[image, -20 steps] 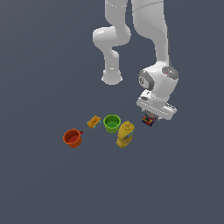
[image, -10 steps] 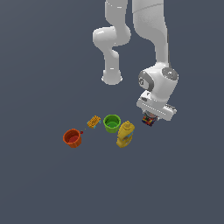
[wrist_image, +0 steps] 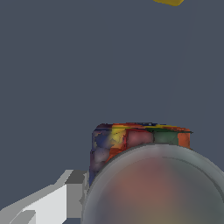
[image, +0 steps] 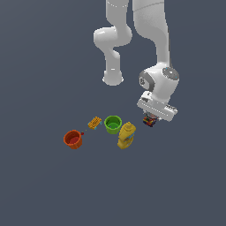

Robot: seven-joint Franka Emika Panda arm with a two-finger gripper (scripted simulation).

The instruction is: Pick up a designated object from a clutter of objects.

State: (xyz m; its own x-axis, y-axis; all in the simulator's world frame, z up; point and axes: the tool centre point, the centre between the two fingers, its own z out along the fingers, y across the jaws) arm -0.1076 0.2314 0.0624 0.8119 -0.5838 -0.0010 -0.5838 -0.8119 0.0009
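Note:
The designated object (image: 148, 123) is a small dark blocky item with red, blue and yellow patches. It sits at the exterior view's right end of the clutter, directly under my gripper (image: 150, 119). In the wrist view it (wrist_image: 131, 140) fills the lower middle, and its pale grey round top is blurred and very close. One white finger (wrist_image: 52, 201) lies against its side; the other finger is hidden. The gripper looks shut on it. I cannot tell whether it is off the floor.
A yellow bottle (image: 126, 135) lies close beside the item; its edge shows in the wrist view (wrist_image: 168, 2). Beyond it are a green cup (image: 112, 124), a small orange-yellow ridged block (image: 94, 122) and an orange cup (image: 73, 139). The arm's base (image: 113, 78) stands behind.

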